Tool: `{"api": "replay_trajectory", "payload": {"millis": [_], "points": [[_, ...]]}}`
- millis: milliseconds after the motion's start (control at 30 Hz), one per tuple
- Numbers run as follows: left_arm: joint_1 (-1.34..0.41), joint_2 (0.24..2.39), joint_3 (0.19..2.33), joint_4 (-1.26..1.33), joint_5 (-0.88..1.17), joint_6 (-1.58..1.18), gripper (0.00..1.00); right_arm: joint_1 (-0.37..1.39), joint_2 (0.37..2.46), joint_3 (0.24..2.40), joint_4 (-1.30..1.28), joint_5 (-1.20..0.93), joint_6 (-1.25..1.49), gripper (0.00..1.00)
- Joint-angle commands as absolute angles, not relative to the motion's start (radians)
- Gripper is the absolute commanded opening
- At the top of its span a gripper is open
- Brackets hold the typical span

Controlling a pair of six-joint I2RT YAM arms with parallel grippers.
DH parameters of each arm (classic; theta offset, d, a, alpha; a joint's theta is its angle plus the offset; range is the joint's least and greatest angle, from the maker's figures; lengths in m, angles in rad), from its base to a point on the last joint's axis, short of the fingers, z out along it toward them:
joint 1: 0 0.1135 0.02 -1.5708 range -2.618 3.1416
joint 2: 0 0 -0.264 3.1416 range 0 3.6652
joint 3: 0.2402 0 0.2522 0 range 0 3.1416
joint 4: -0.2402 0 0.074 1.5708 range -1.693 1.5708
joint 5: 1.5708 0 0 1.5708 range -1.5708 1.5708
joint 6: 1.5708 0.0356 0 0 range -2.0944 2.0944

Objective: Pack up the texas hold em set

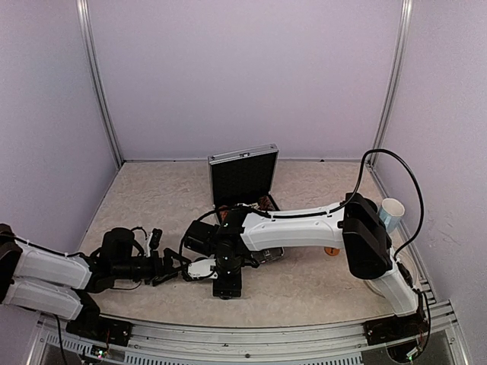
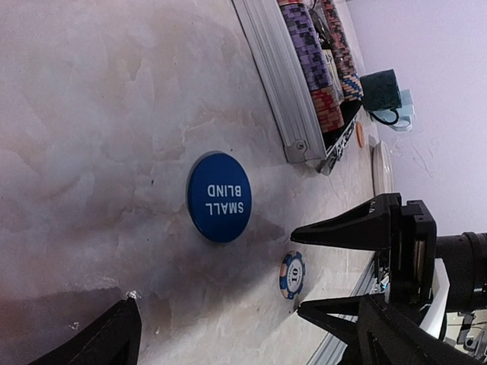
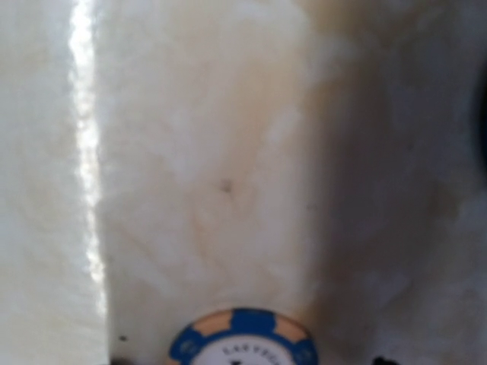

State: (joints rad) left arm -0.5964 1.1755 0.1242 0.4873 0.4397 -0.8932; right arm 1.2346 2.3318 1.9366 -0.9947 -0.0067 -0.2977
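Left pincer (image 1: 173,268) sits low over the table (image 1: 152,205), jaws spread wide. Just ahead of it lies the blue SMALL BLIND button (image 2: 219,197), flat on the marbled beige surface. A touch further on, the right pincer (image 2: 295,268) comes in with its two black fingers (image 2: 350,228) parted. Right between the tips is a blue-and-cream chip (image 2: 292,275) marked 10. It's on the table, and the jaws are not closed on it. The right wrist view catches only its upper rim at the bottom edge. Beyond both pincers the ribbed silver case (image 2: 274,84) stands open, lid upright, with stacked chips (image 2: 313,61) packed along the wall nearest them. Furthest off, past the case's corner, there's a dark mug (image 2: 379,89) with a pale-blue mug (image 1: 392,213) just behind it.
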Motion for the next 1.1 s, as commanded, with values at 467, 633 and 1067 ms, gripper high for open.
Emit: {"api": "replay_trajectory", "payload": {"millis": [467, 633, 1067], "points": [[-0.611, 1.187, 0.170, 0.463, 0.469, -0.855, 0.98, 1.220, 2.414, 1.954, -1.019, -0.080, -0.277, 0.35], [-0.610, 1.182, 0.165, 0.466, 0.469, -0.854, 0.98, 1.221, 2.386, 1.962, -1.008, -0.026, -0.269, 0.31], [-0.616, 1.179, 0.105, 0.518, 0.465, -0.876, 0.98, 1.221, 2.250, 1.966, -0.954, 0.033, -0.256, 0.30]]}}
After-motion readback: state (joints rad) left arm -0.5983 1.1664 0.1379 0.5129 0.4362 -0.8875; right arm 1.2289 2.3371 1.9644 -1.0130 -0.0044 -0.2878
